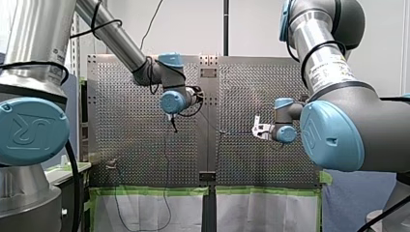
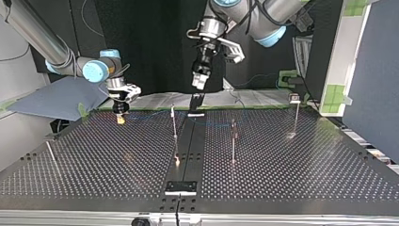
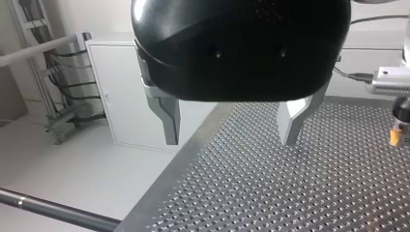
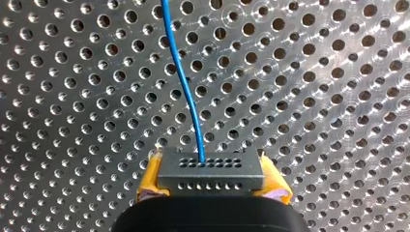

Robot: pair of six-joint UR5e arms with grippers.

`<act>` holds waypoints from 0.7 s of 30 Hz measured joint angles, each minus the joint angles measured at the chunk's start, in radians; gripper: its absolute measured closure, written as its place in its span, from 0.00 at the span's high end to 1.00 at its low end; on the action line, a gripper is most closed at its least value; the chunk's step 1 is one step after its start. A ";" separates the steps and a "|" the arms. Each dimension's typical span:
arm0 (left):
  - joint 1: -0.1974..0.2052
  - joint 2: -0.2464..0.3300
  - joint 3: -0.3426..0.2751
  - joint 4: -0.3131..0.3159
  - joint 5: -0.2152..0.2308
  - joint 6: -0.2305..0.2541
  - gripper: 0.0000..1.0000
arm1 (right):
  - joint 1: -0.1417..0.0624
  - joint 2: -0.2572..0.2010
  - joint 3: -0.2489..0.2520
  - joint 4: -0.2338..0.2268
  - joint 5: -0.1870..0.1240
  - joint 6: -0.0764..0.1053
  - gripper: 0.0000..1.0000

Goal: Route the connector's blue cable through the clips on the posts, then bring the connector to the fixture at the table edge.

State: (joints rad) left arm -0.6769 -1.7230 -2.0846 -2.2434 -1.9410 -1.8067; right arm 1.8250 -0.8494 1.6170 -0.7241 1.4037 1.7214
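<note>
Confirming status, the inspector asked: "Where was the connector [image 4: 211,171]?"

The technician answered: "Clamped between the yellow pads [image 4: 151,176] of my right gripper [image 4: 211,182], low over the perforated table [image 4: 314,96]. Its blue cable [image 4: 183,87] ran ahead across the holes."

"And my left gripper [image 3: 231,139]?"

"Released: metal fingers [image 3: 169,121] stood apart, gripping nothing, raised above the table's edge. Whether the cable was held at any post [image 2: 174,123] could not be told from the top view."
</note>
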 joint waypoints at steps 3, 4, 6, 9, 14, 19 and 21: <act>0.000 0.028 -0.028 0.005 0.000 -0.002 1.00 | 0.000 0.000 0.000 0.000 0.000 0.000 0.02; 0.000 0.036 -0.036 0.008 0.000 -0.003 1.00 | 0.000 0.000 0.000 -0.001 0.000 0.000 0.02; 0.000 0.054 -0.053 0.013 -0.001 -0.003 1.00 | 0.000 0.000 0.000 -0.001 0.000 0.000 0.02; 0.002 0.079 -0.079 0.022 -0.002 -0.003 1.00 | 0.000 0.000 0.000 -0.001 0.000 0.000 0.02; 0.004 0.126 -0.126 0.042 -0.004 -0.003 1.00 | 0.001 0.000 0.000 -0.002 0.000 0.000 0.02; 0.011 0.149 -0.176 0.085 -0.002 -0.019 1.00 | 0.002 0.001 0.000 -0.001 0.000 0.000 0.02; 0.013 0.148 -0.197 0.105 0.001 -0.026 1.00 | 0.004 0.001 0.000 0.000 0.000 -0.001 0.02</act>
State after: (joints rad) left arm -0.6640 -1.5753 -2.2816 -2.1388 -1.9404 -1.8330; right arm 1.8285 -0.8480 1.6172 -0.7245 1.4038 1.7208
